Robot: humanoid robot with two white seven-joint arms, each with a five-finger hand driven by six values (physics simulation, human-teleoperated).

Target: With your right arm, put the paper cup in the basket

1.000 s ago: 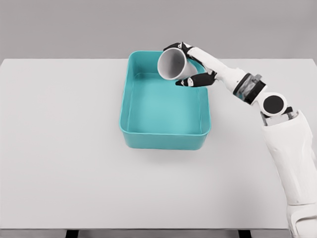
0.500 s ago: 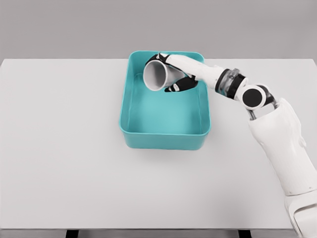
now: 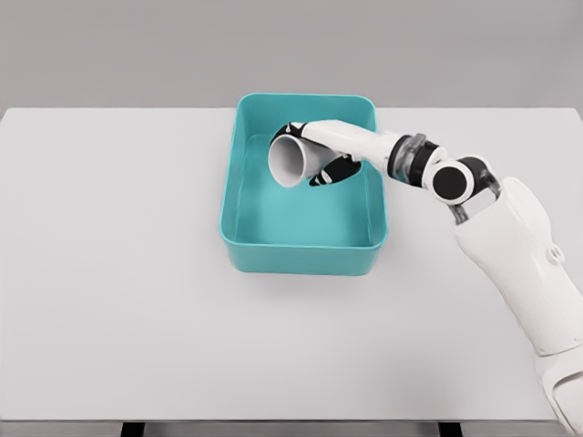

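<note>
The right hand [image 3: 319, 159] is wrapping its fingers around the paper cup [image 3: 293, 161], hugging it so it cannot fall. The cup is lying tipped, its open mouth pointing left and toward us. It is hanging inside the far part of the teal basket [image 3: 301, 257], ready for dropping, on the white table [image 3: 109, 273].
</note>
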